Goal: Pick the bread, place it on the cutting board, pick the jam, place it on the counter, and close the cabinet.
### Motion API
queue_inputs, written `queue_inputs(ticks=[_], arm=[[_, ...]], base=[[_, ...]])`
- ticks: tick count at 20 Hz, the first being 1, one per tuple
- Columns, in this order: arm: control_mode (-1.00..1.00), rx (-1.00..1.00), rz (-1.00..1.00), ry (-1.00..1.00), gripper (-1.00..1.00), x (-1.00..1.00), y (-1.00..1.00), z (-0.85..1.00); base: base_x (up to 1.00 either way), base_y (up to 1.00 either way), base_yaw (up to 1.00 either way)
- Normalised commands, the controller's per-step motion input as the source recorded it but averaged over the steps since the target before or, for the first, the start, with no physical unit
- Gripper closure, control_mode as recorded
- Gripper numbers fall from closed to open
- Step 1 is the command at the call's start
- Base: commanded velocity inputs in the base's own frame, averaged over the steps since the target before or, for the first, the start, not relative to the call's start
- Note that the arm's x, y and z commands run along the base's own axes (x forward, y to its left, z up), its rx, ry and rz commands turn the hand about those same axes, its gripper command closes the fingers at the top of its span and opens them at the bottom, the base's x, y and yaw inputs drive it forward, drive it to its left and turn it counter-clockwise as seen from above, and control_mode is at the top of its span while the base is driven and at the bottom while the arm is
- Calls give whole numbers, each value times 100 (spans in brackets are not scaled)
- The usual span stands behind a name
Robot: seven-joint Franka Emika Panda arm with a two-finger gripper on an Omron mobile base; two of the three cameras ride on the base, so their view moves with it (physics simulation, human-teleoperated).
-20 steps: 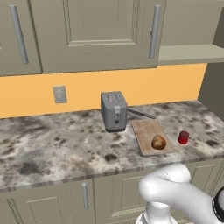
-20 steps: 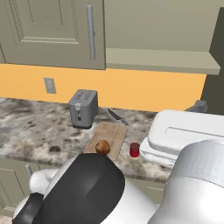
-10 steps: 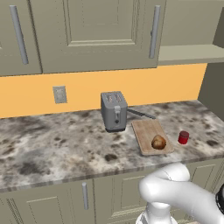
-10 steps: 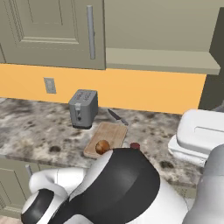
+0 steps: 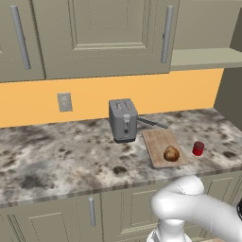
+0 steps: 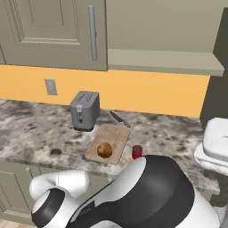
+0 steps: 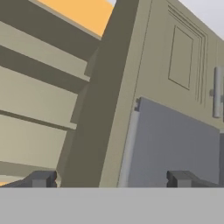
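Swinging across the right base view, the arm's dark-and-white bulk is now filling the lower centre where a second ago it was lower and further left; the things on the worktop are sitting as they were. Bread (image 5: 171, 153) is resting on the near end of the cutting board (image 5: 159, 142), at centre right of the left base view, and the jam (image 5: 198, 148) is standing on the counter (image 5: 61, 156) just beside the board's right edge, so both placing steps are looking done. A toaster (image 5: 123, 119) is standing just left of the board, with a knife (image 6: 120, 119) lying behind it.

Closing the cabinet (image 5: 113, 35) is the step in hand. Through the hand view the gripper (image 7: 111, 178) is holding its two tips wide apart with nothing between them, facing olive panelling and open shelves; which door this is I cannot tell for sure. Next, it is probably needing to meet the open door's face and push it home.
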Motion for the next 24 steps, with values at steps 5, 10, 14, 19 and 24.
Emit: queue_inputs(ticks=[5, 10, 14, 19, 24], arm=[[-100, 0, 0, 0, -100, 26, -25, -15], [-100, 0, 1, 0, -100, 41, -24, -13], [-100, 0, 3, 0, -100, 48, -19, -14], [-100, 0, 4, 0, -100, 45, -14, -16], [-100, 0, 2, 0, -100, 52, -10, -12]], base=[[0, 0, 0], [0, 0, 0], [0, 0, 0], [0, 0, 0], [0, 0, 0]])
